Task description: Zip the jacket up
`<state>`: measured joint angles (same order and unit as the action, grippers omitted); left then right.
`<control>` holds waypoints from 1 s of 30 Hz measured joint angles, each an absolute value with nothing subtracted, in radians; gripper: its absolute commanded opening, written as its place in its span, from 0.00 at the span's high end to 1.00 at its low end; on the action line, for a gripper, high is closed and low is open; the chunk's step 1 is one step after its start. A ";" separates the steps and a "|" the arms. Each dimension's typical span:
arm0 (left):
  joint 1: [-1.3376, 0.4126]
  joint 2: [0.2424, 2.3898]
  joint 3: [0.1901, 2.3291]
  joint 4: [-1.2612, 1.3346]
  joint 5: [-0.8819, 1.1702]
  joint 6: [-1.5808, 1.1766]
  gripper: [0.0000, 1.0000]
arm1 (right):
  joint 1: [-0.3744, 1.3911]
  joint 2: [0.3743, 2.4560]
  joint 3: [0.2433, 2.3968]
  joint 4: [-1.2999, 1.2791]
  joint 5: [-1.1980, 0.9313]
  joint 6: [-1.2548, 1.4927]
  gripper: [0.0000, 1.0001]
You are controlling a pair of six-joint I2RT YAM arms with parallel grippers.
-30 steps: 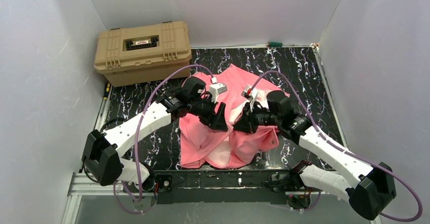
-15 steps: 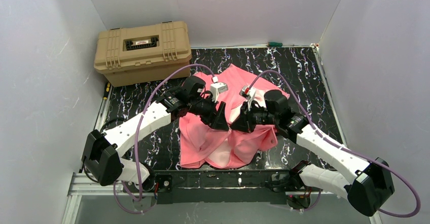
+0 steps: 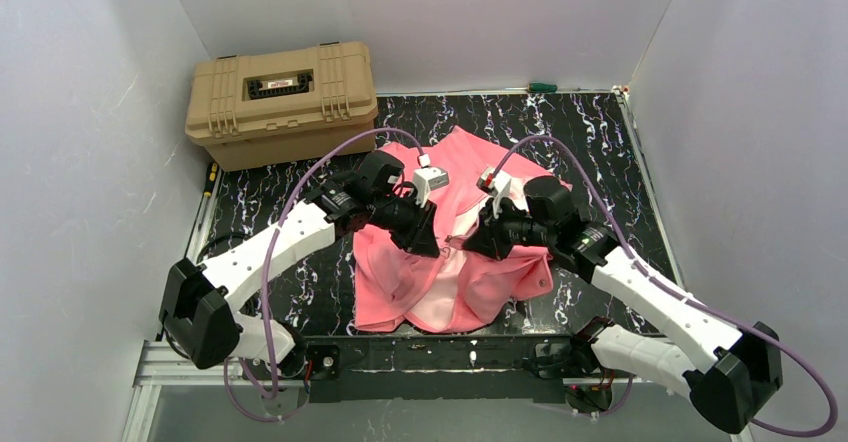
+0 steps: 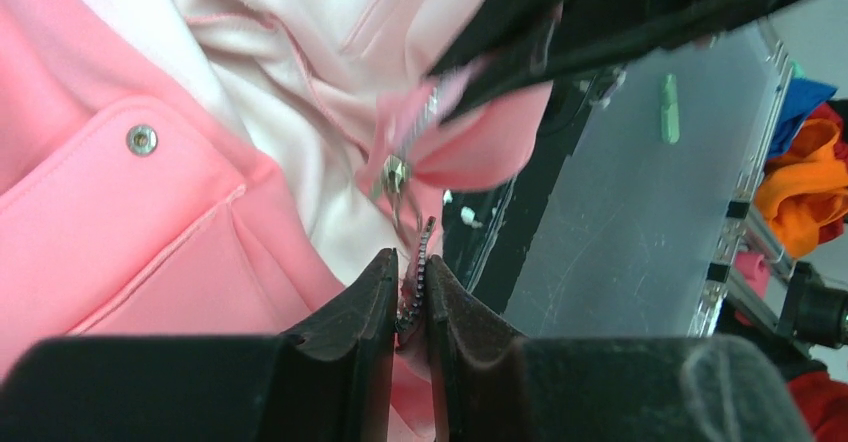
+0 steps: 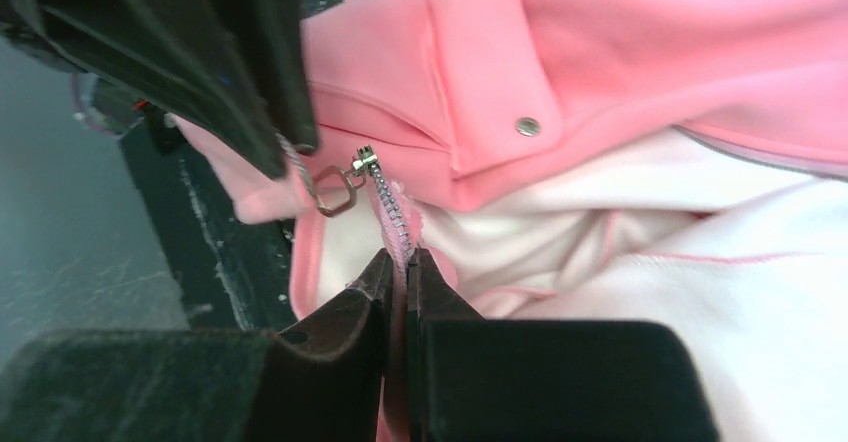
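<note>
Lining up zipper ends; jacket (image 3: 480, 287) lies right of the tan case (image 3: 280, 102), nearer the bases
Left gripper (image 4: 408, 297) and right gripper (image 5: 400, 272) each clamped tight on a jacket zipper edge; next, I reckon, I feed left's end into the slider (image 5: 365, 157)

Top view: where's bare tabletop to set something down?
Bare table between the jacket and the right wall; also a strip behind the jacket, right of the tan case. Crowded mid-table: the left gripper and right gripper both pinch the jacket's zipper.
</note>
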<state>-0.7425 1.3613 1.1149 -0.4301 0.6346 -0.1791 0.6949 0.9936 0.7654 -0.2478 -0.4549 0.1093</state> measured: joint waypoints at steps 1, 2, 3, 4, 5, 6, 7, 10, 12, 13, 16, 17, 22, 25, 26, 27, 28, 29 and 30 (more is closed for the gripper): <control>-0.742 1.357 1.122 -0.457 0.632 -0.163 0.86 | 0.692 0.982 0.769 -0.267 -0.432 0.097 0.99; -0.742 1.353 1.130 -0.484 0.631 -0.147 0.86 | 0.689 0.972 0.771 -0.281 -0.417 0.089 0.99; -0.741 1.350 1.139 -0.511 0.631 -0.129 0.86 | 0.686 0.959 0.772 -0.296 -0.401 0.080 0.99; -0.741 1.347 1.154 -0.543 0.632 -0.109 0.86 | 0.683 0.945 0.772 -0.310 -0.386 0.072 0.99; -0.741 1.346 1.164 -0.562 0.633 -0.094 0.86 | 0.682 0.936 0.772 -0.319 -0.378 0.070 0.99; -0.741 1.345 1.180 -0.585 0.637 -0.076 0.86 | 0.682 0.928 0.773 -0.327 -0.373 0.066 0.99; -0.741 1.345 1.198 -0.609 0.644 -0.055 0.84 | 0.682 0.922 0.776 -0.337 -0.372 0.063 0.99; -0.741 1.345 1.256 -0.669 0.668 0.011 0.81 | 0.682 0.916 0.789 -0.361 -0.392 0.047 0.99; -0.741 1.345 1.301 -0.707 0.677 0.056 0.79 | 0.682 0.919 0.814 -0.397 -0.426 0.037 0.99; -0.741 1.345 1.324 -0.727 0.680 0.080 0.78 | 0.682 0.923 0.834 -0.419 -0.446 0.027 0.99; -0.741 1.345 1.386 -0.764 0.688 0.142 0.77 | 0.682 0.945 0.905 -0.479 -0.506 -0.001 0.99; -0.741 1.344 1.400 -0.770 0.694 0.158 0.78 | 0.682 0.951 0.930 -0.499 -0.529 -0.010 0.99; -0.755 1.351 1.441 -0.820 0.702 0.240 0.80 | 0.684 0.973 1.037 -0.609 -0.609 -0.059 0.99; -0.773 1.356 1.452 -0.835 0.694 0.272 0.63 | 0.690 0.984 1.073 -0.652 -0.617 -0.075 0.99; -0.778 1.356 1.451 -0.835 0.689 0.276 0.56 | 0.690 0.984 1.073 -0.659 -0.611 -0.076 0.99; -0.781 1.355 1.447 -0.830 0.685 0.279 0.44 | 0.691 0.983 1.072 -0.665 -0.604 -0.077 0.99; -0.781 1.348 1.431 -0.814 0.678 0.276 0.32 | 0.692 0.981 1.066 -0.666 -0.587 -0.077 0.99; -0.780 1.337 1.406 -0.799 0.673 0.270 0.28 | 0.692 0.979 1.059 -0.668 -0.572 -0.076 0.99; -0.778 1.322 1.373 -0.785 0.670 0.260 0.26 | 0.692 0.975 1.047 -0.666 -0.560 -0.076 0.99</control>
<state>-0.7780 1.3216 1.3727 -0.7849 0.6697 0.2600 0.6922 0.9749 1.0473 -0.6662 -0.5598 -0.0757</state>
